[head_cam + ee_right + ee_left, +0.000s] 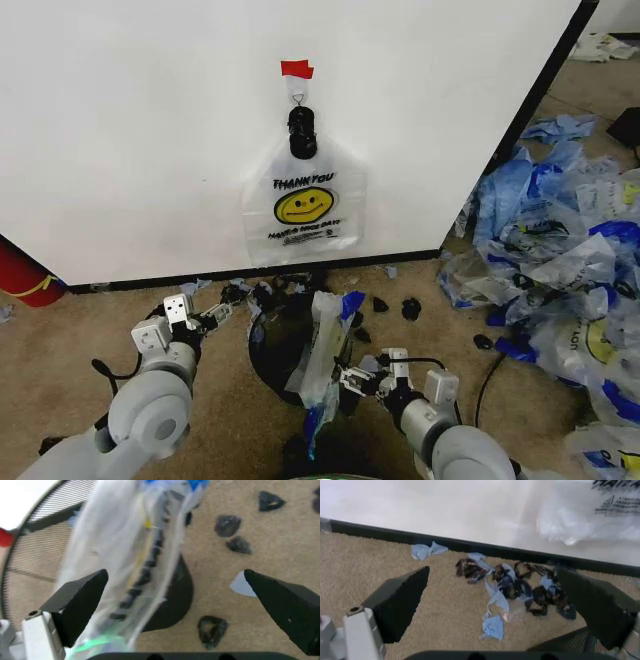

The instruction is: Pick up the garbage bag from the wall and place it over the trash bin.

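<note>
A red cylinder [22, 272] stands at the far left against the wall [130, 130], whose black baseboard [150, 281] runs along tan carpet [60, 340]. The left claw [205, 318] hovers low near the baseboard, left of the trash bin [272, 350], its fingers [400, 603] spread wide with nothing between them; bare carpet lies open to its left, while blue and black plastic scraps [512, 588] litter the floor ahead of it. In the middle, a garbage bag [304, 205] hangs flat on the wall from a small hook [298, 95] under red tape [296, 69], long axis vertical, print facing the room, handles up. Below it another bag [325, 340] lies bunched and draped across the bin's rim, running from the wall side toward the robot. The right claw [352, 380] sits just beside that bag, open wide, the bag passing by one of its fingers [80, 607]. Right of the wall's corner, a heap of crumpled bags [560, 250] crowds the floor
</note>
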